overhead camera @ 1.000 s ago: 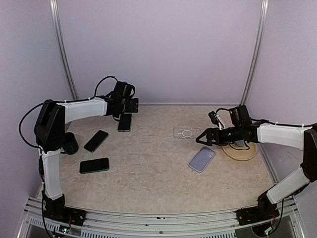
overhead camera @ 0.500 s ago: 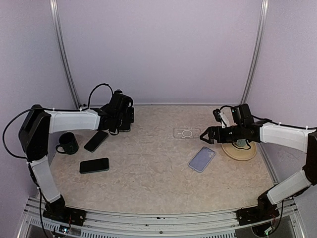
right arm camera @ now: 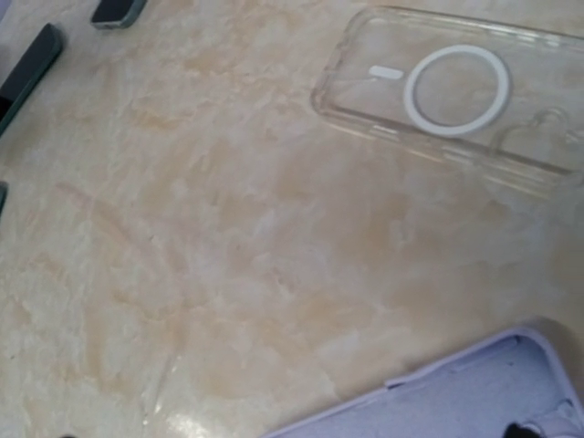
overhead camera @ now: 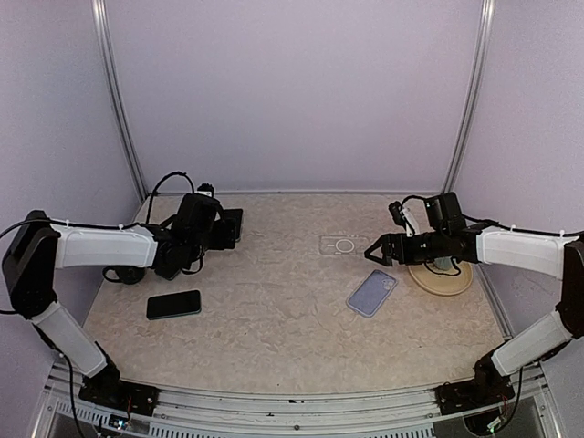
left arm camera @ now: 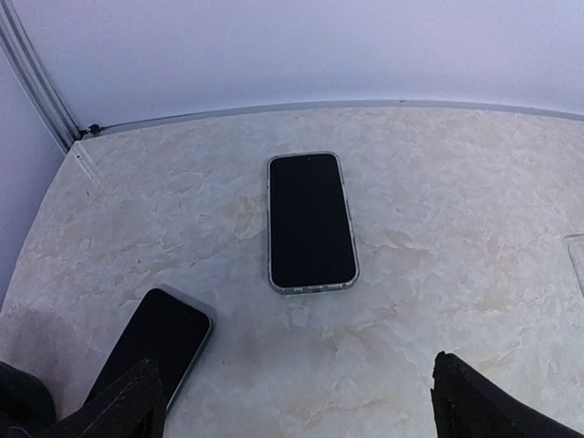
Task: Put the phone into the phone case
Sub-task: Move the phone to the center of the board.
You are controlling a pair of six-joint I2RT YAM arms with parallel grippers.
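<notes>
Two arms are reaching over the tabletop in the overhead view. The left hand is raised at the back left with its fingers spread wide and gripping nothing. Just beyond it, the back phone is lying flat near the rear wall. The front phone is lying screen-up nearer the left arm's base, well apart from both cases. The right hand is hanging at the right with its fingers apart and nothing held, between the clear case and the lilac case. Both cases are lying flat and empty. A round wooden disc is sitting under the right forearm.

In the left wrist view, both fingertips are showing at the bottom corners, far apart, with bare tabletop between them. The back phone is lying straight ahead, screen dark and pale rim showing. A middle phone is lying angled just beside the left fingertip.

In the right wrist view, the clear case is lying open side up at the top, with a white ring on its back. The lilac case is filling the bottom right corner. The fingertips are just showing at the bottom edge here.
</notes>
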